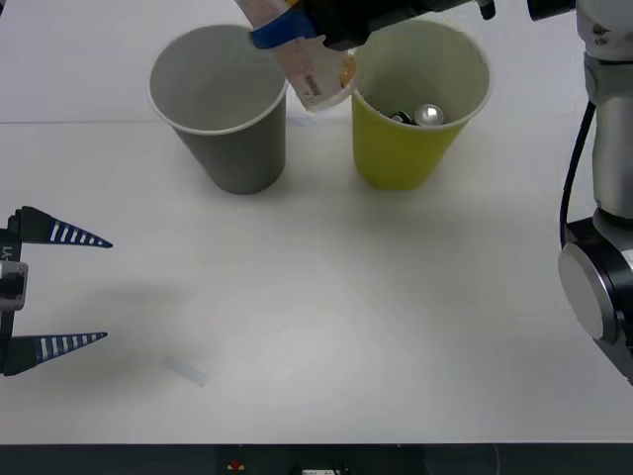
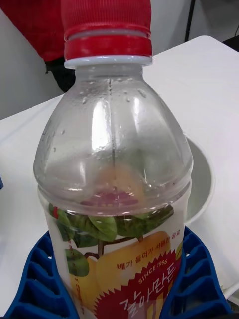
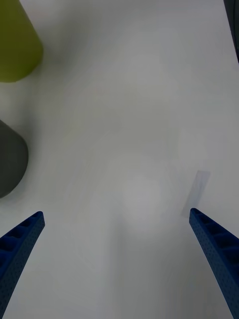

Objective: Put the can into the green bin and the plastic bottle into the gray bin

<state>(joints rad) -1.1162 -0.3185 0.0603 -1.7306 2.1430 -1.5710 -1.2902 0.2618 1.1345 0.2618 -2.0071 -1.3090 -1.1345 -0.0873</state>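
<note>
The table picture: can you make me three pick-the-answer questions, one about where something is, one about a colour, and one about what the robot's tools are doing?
1. Where is the can?
A. In the green bin
B. In the gray bin
C. On the table

2. What colour is the plastic bottle cap?
A. Blue
B. Red
C. White

3. What is the right tool doing?
A. Hanging open
B. Gripping the can
C. Gripping the plastic bottle

Answers: 1 A, its silver top shows inside the green bin. 2 B, the screw cap is red. 3 C, blue fingers clasp the bottle between the bins; the left tool waits open.
</note>
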